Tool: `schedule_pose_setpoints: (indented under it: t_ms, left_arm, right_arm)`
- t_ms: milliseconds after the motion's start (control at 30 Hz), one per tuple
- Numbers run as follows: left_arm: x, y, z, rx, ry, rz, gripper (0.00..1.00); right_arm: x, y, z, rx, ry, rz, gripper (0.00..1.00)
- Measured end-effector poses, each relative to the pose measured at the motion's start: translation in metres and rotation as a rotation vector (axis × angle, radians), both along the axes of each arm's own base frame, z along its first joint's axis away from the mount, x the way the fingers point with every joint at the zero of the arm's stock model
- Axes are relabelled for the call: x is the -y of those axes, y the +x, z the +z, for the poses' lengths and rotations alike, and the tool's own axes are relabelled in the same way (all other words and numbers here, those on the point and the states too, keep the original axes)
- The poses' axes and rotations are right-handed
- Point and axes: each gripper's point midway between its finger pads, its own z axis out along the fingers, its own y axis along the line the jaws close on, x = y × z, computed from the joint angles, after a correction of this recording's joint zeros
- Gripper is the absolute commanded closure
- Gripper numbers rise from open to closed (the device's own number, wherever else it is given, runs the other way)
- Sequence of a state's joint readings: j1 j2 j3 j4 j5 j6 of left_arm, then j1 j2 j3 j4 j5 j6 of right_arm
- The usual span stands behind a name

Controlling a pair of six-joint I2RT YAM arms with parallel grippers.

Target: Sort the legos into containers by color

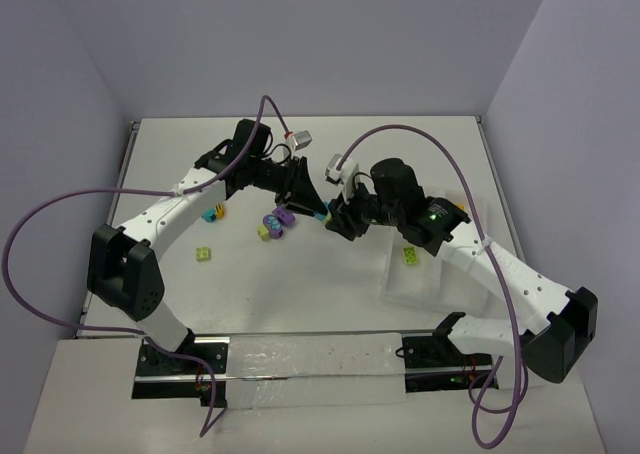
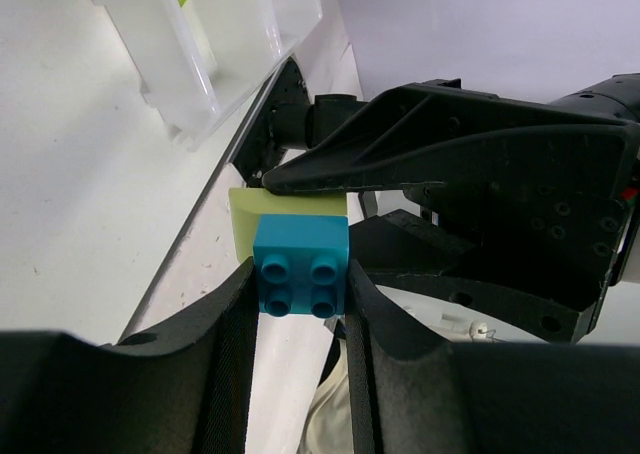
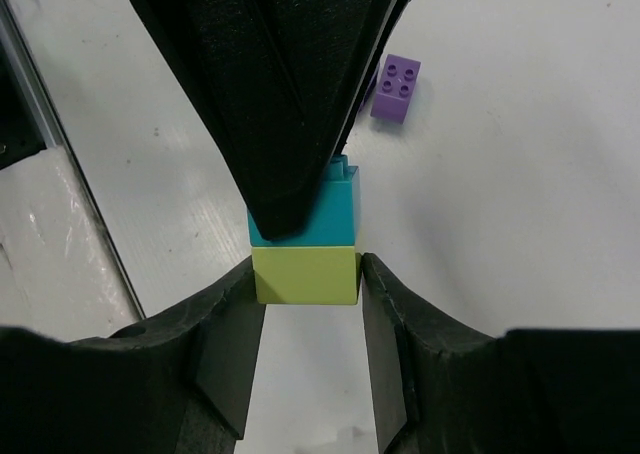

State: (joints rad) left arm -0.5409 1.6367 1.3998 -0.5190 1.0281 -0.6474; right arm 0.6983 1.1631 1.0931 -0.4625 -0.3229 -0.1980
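Note:
My two grippers meet above the middle of the table. My left gripper (image 1: 308,202) (image 2: 300,286) is shut on the teal brick (image 2: 300,272) of a joined teal-and-lime pair. My right gripper (image 1: 336,220) (image 3: 306,282) is shut on the pair's lime brick (image 3: 305,274); the teal brick (image 3: 338,206) sticks out beyond it, under the left gripper's black fingers (image 3: 285,94). The whitish compartment tray (image 1: 400,286) lies under my right arm with a lime brick (image 1: 410,255) in it. It also shows in the left wrist view (image 2: 190,64).
Loose bricks lie on the table to the left: a teal-and-yellow pair (image 1: 213,213), a lime brick (image 1: 204,254) and a purple-and-yellow cluster (image 1: 275,222). A purple brick (image 3: 397,87) shows below the grippers. A clear strip with black brackets (image 1: 310,369) lies along the near edge.

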Motion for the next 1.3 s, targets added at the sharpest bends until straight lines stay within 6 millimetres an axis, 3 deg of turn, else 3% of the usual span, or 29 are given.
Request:
schedule_pose_setpoints:
  t_ms: [100,200,267,467,633,833,967,1133,1300]
  left_arm:
    - [0.000,0.000,0.000,-0.006,0.001,0.004,1.00]
    - [0.000,0.001,0.000,-0.012,0.003,0.008,1.00]
    - [0.000,0.001,0.000,-0.015,0.006,0.012,1.00]
    - [0.002,0.003,-0.004,-0.011,0.020,0.016,1.00]
    - [-0.005,0.013,-0.011,0.012,0.051,0.048,1.00]
    - [0.000,0.029,-0.016,0.021,0.070,0.068,1.00]
    - [0.021,0.032,-0.015,0.037,0.077,0.042,1.00]
    - [0.065,0.033,-0.017,0.063,0.072,-0.013,1.00]
    - [0.099,0.042,-0.031,0.065,0.090,-0.037,1.00]
  right_arm:
    - [-0.001,0.000,0.000,0.001,0.001,0.000,0.69]
    - [-0.001,0.000,0.000,0.001,0.002,0.000,0.93]
    - [-0.001,0.000,0.000,0.001,0.001,-0.004,1.00]
    - [0.009,0.001,-0.004,0.020,0.012,-0.079,1.00]
    - [0.050,-0.005,-0.019,0.028,-0.011,-0.242,1.00]
    - [0.092,-0.006,-0.008,0.018,0.045,-0.504,1.00]
    - [0.137,0.006,-0.015,-0.074,0.096,-0.836,1.00]
    - [0.198,0.012,-0.048,-0.290,0.139,-1.230,1.00]
    - [0.212,-0.001,-0.075,-0.463,0.151,-1.387,1.00]
